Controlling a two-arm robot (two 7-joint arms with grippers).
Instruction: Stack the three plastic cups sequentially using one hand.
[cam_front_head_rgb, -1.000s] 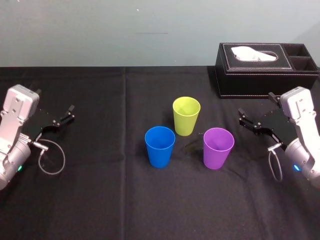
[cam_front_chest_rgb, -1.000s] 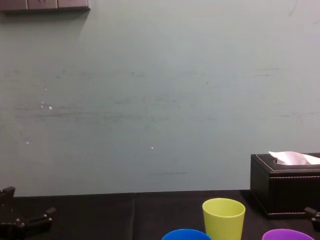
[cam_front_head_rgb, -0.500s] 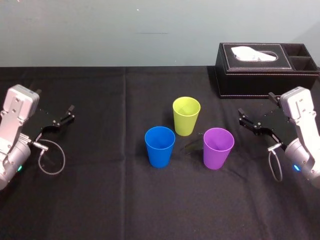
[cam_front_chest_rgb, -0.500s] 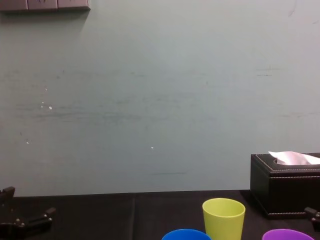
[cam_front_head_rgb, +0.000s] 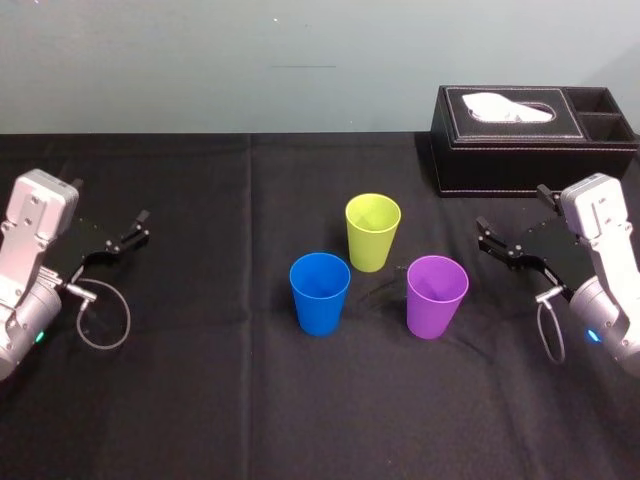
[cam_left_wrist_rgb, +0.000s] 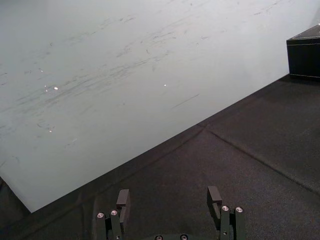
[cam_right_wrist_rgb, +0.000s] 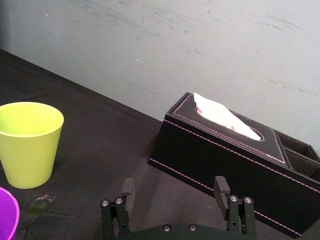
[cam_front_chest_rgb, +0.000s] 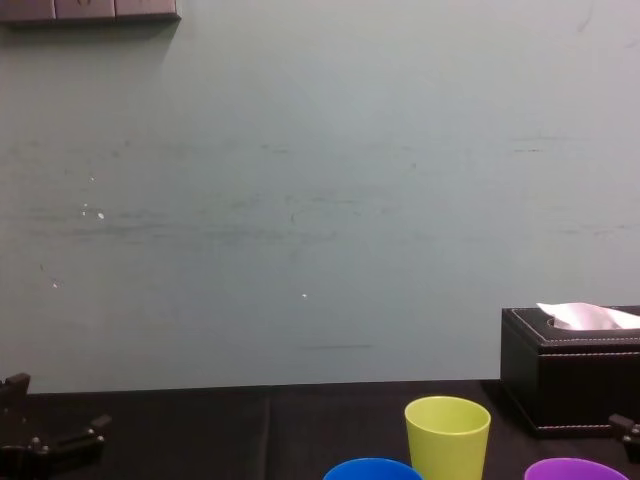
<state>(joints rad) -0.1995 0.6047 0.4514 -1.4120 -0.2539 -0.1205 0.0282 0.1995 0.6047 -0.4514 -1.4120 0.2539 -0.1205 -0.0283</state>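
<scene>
We see the yellow-green cup (cam_front_head_rgb: 372, 232) upright on the tabletop (cam_front_head_rgb: 200, 400), the blue cup (cam_front_head_rgb: 320, 293) nearer us on its left and the purple cup (cam_front_head_rgb: 436, 296) nearer on its right, none touching. Our right tool (cam_right_wrist_rgb: 174, 185), spread and empty, sits well right of it. The left tool (cam_left_wrist_rgb: 168, 195), likewise spread, sits far left.

Black table (cam_front_head_rgb: 200, 400), yellow-green cup (cam_front_head_rgb: 372, 235), blue cup (cam_front_head_rgb: 320, 297), purple cup (cam_front_head_rgb: 436, 300), tissue box (cam_front_head_rgb: 530, 155)

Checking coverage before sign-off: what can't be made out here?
Chest view: blue cup and purple cup, bodies cut by the bottom edge.
Right wrist view: purple cup cropped at the corner.
Left wrist view: tissue box cut by the frame edge.
Wrist views: left hand, right hand, both open, bases cropped.
</scene>
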